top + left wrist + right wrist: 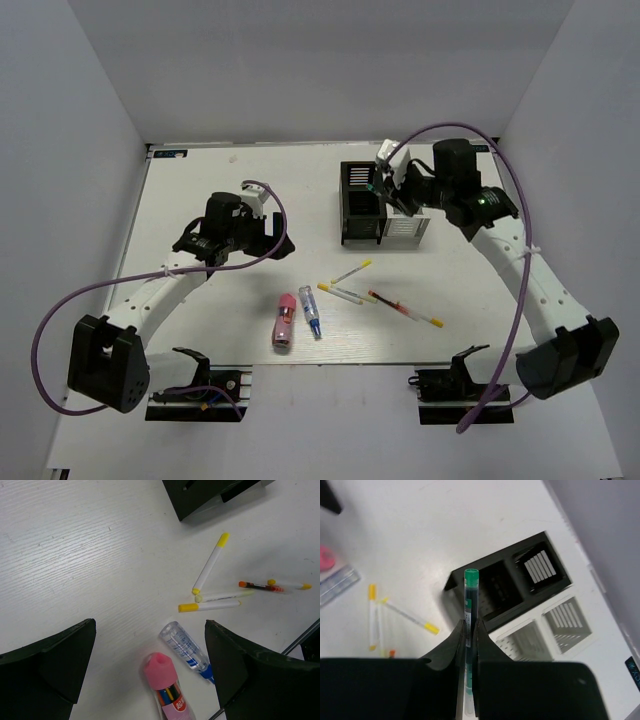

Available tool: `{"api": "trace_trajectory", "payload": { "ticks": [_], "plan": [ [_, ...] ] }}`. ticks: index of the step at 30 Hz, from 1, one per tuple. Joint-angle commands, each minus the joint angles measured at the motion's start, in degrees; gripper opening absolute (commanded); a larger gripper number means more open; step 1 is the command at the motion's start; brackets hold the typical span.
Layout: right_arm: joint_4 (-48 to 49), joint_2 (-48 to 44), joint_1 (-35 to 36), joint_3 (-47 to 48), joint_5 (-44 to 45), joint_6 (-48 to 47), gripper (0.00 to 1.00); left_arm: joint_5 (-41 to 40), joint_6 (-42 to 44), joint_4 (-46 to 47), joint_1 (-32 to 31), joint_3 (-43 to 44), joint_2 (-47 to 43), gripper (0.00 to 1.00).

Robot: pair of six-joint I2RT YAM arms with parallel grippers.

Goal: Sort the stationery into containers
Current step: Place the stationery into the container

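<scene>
Counter [200, 190]: white wood grain, pale grey walls around
Cables [45, 330]: purple, looping off both arms
Loose stationery: pink tube [284, 320] and blue-tipped tube [310, 311] side by side by the near edge; yellow-ended pens [350, 272] and a red-ended pen [395, 303] just right
Left fingers [50, 665]: wide apart, empty, over the counter's left half
Right fingers [451, 650]: pinched on a green-capped pen [471, 575] above the black box [495, 587]
Boxes: black box touching white box [567, 625], toward the far edge; contents unclear

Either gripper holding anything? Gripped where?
Right gripper pinches the green-capped pen by its uncapped half, with the cap sticking out. Left gripper is open and empty.
</scene>
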Motion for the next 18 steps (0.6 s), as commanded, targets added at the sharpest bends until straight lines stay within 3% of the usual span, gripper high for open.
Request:
{"api": "trace_trajectory", "payload": {
  "ticks": [1, 8, 13, 18],
  "plan": [
    [9.91, 5.65, -1.86, 2.47, 0.31, 3.56, 0.0, 0.95, 0.36, 0.73, 0.27, -0.06, -0.97, 1.0],
    [26.18, 13.99, -6.69, 4.5, -6.81, 1.72, 0.0, 0.85, 0.36, 0.73, 0.27, -0.06, -0.27, 1.0],
    [23.65, 23.41, -11.26, 16.95, -12.95, 1.8, 0.0, 0.86, 0.89, 0.11, 0.27, -0.06, 0.34, 1.0],
    [29.78, 31.06, -14.78, 19.53, -19.29, 3.12, 0.0, 0.86, 0.89, 0.11, 0.27, -0.06, 0.34, 1.0]
  ]
}}
